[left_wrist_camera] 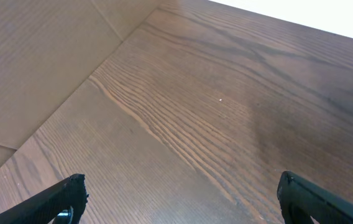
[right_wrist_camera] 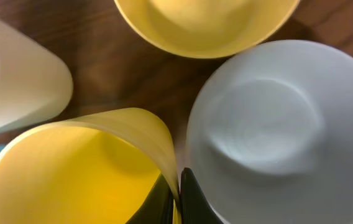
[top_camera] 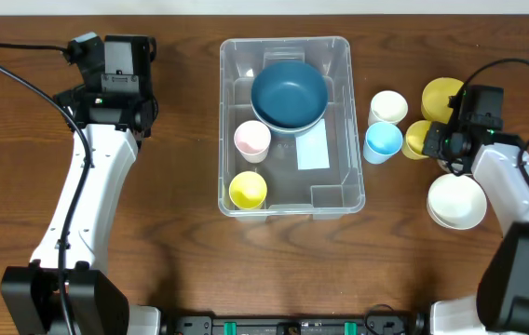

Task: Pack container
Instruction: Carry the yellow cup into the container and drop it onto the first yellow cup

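The clear plastic container [top_camera: 344, 112] sits at the table's middle with a white label on its floor. Inside it are a dark blue bowl [top_camera: 289, 95], a pink cup [top_camera: 251, 140] and a yellow cup [top_camera: 248, 190]. My right gripper [top_camera: 440, 142] is shut on the rim of a yellow cup [top_camera: 417, 140], right of the container; in the right wrist view the fingers [right_wrist_camera: 178, 198] pinch that cup's wall [right_wrist_camera: 71, 168]. My left gripper [top_camera: 115, 70] is open and empty at the far left, over bare table [left_wrist_camera: 176, 193].
Right of the container stand a cream cup [top_camera: 388, 106], a light blue cup [top_camera: 383, 141], a yellow bowl [top_camera: 440, 97] and a white bowl [top_camera: 456, 200]. The right wrist view shows the white bowl [right_wrist_camera: 276, 124], yellow bowl [right_wrist_camera: 201, 25] and cream cup [right_wrist_camera: 15, 81] close around the held cup.
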You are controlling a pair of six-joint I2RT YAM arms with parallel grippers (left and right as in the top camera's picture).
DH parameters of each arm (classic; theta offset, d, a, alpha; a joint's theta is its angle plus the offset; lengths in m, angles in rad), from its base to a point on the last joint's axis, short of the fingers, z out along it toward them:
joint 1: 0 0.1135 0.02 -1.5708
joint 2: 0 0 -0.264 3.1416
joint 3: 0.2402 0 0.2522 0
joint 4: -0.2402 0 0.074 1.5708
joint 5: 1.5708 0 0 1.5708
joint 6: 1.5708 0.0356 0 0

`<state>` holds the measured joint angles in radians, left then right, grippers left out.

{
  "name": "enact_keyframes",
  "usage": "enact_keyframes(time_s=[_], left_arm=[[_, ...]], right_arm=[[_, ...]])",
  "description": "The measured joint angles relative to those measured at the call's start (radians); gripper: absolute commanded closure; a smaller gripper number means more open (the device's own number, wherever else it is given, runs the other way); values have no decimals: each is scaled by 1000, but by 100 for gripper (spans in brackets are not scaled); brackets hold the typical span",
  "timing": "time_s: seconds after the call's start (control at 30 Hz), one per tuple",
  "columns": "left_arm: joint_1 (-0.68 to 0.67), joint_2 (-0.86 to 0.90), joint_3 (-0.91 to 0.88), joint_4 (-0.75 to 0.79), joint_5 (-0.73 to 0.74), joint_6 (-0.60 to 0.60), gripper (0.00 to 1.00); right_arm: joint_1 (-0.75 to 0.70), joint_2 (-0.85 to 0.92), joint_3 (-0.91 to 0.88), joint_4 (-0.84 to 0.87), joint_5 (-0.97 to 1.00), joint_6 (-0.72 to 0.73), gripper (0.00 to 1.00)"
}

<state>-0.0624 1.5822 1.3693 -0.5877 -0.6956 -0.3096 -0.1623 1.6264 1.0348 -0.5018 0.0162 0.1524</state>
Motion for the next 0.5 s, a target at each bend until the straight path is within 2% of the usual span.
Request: enact_keyframes(time_s=[0.33,0.5], left_arm=[[0,0,0,1,0,0,2],[0,0,0,1,0,0,2]], right_arm=[[5,-433,-3,-150,-3,27,99],[70,-610,-3,-180,-87,30,99]])
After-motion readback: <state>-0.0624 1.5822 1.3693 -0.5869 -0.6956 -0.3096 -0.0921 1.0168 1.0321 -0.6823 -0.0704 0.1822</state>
